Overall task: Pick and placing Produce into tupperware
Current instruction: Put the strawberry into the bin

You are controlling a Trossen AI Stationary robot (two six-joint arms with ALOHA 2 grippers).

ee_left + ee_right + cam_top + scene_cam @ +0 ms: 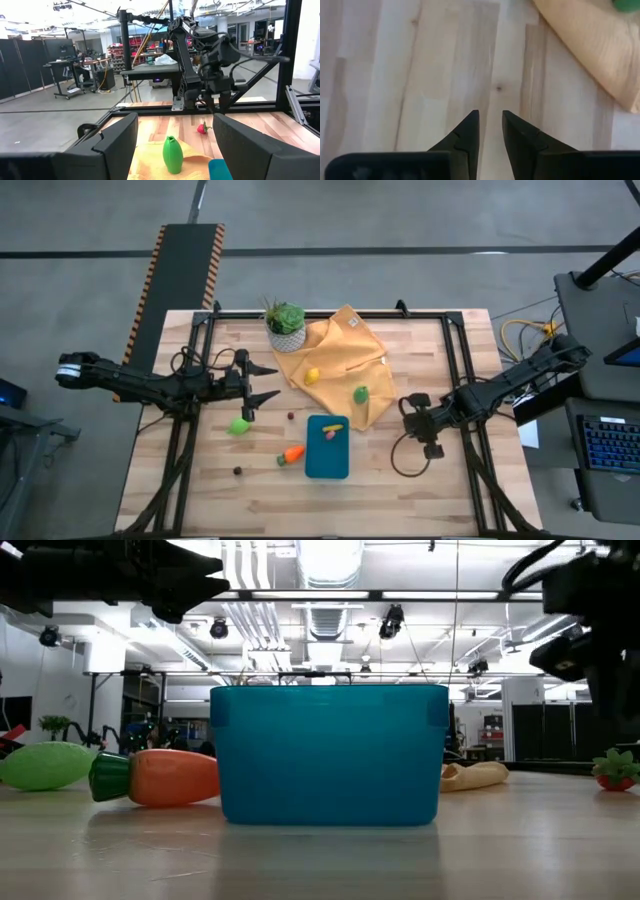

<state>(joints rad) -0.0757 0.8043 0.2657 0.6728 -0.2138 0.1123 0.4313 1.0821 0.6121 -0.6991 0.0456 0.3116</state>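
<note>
The teal tupperware (327, 450) stands on the wooden table near its front middle, with a yellow piece (333, 429) inside. Loose produce lies around it. An orange carrot (291, 454) and a lime green piece (238, 425) lie to its left. A yellow piece (312, 376) and a green one (361, 393) rest on the mustard cloth (340, 350). A red piece (202, 128) sits on the table by my right gripper. My left gripper (266, 382) hovers open, left of the cloth. My right gripper (490, 117) points down over bare wood right of the cloth, a narrow empty gap between its fingers.
A potted plant (285, 326) stands at the cloth's far left corner. Two small dark pieces (290, 416) (238, 471) lie on the wood left of the tupperware. Black frame rails (455, 370) run along the table's sides and far edge.
</note>
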